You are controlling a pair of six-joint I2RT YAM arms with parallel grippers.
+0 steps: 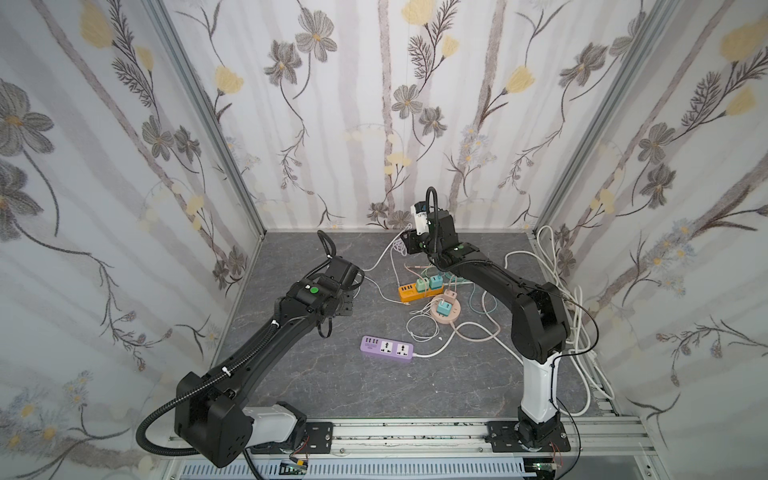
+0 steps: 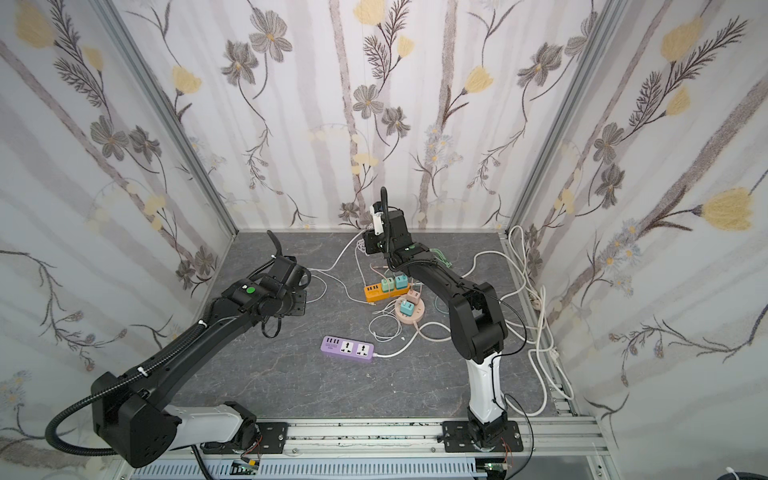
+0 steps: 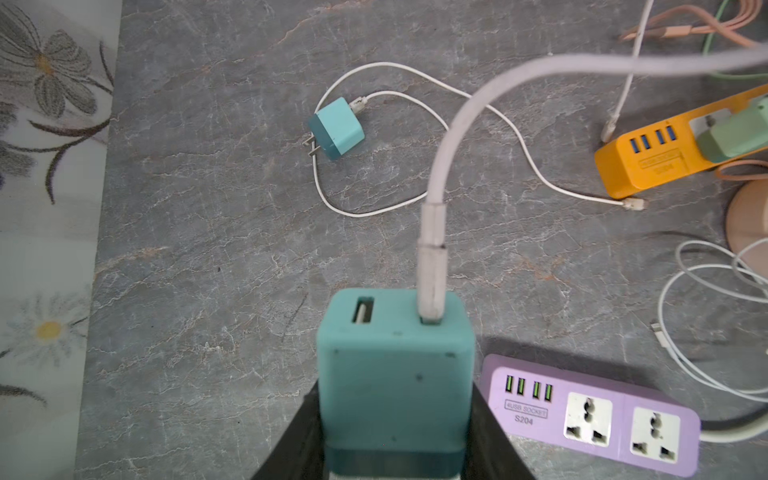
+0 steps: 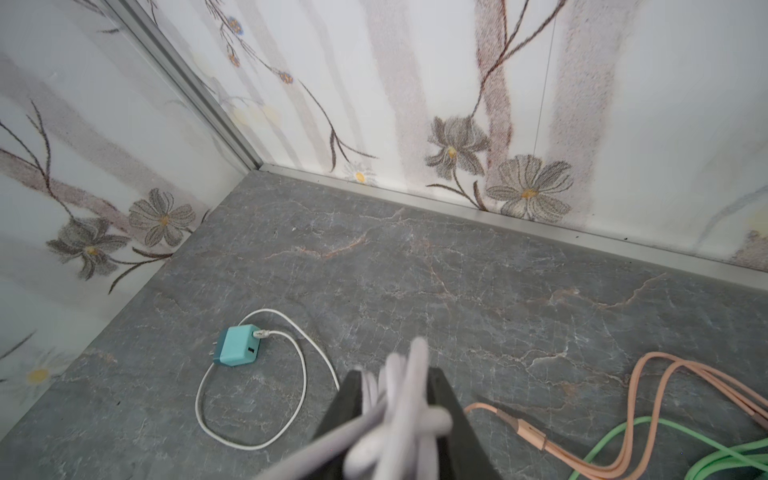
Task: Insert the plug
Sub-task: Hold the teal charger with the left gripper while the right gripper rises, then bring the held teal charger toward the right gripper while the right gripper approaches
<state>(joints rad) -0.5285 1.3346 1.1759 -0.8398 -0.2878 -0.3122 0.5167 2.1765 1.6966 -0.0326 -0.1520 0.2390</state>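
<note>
In both top views the left gripper (image 1: 345,306) hangs low over the grey table (image 1: 457,386), left of the purple power strip (image 1: 386,347). The strip's two wall sockets are free, so it is likely the target; the orange strip (image 1: 411,291) carries chargers. The right gripper (image 1: 409,245) reaches toward the back wall above loose cords. Neither hand's state can be read from here.

In the left wrist view the left gripper (image 3: 395,419) is clamped on the plug (image 3: 395,365), a teal charger block with one jaw on each side face. This grip leaves the USB face and its white cable (image 3: 432,257) clear of the jaws. The darker prong end sits toward the wrist with the prongs hidden, so I judge the block may need turning before it can meet a socket. The purple strip lies just beside it. A second teal charger (image 3: 336,129) lies well apart.

In the right wrist view a cable bundle (image 4: 409,374) sits between the right gripper's jaws, blurred — I cannot tell whether it is pinched or loose. It is probably there to keep slack off the strip.
</note>
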